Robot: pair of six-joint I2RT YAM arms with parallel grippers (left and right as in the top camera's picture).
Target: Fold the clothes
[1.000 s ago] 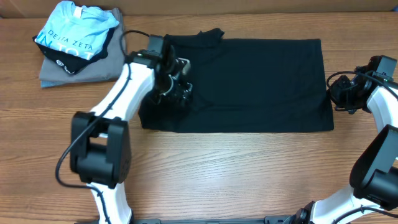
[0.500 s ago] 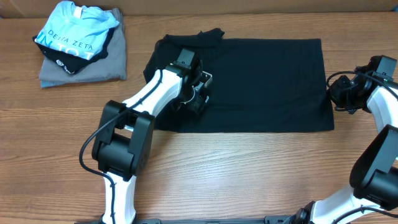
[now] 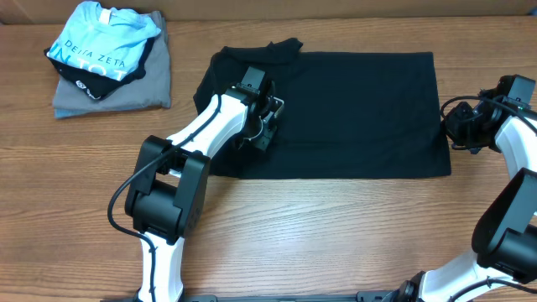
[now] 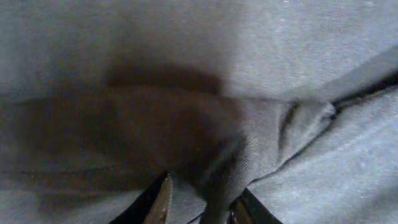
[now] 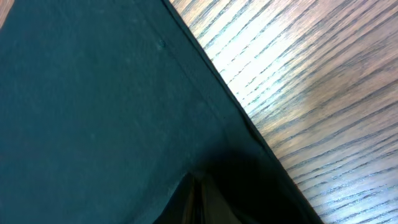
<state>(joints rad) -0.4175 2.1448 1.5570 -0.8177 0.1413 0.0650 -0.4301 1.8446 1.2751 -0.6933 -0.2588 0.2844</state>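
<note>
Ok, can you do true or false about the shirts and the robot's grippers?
1. The black shirt is spread out on the table. True.
2. The blue shirt lies under the grey shirt. False: the blue one is on top of the grey one.
3. The left gripper is partly open around a fold of the black shirt. True.
4. The right gripper is over by the blue shirt. False: it is at the black shirt's right edge, far from the pile.
5. The right gripper is wide open. False: it is shut.
</note>
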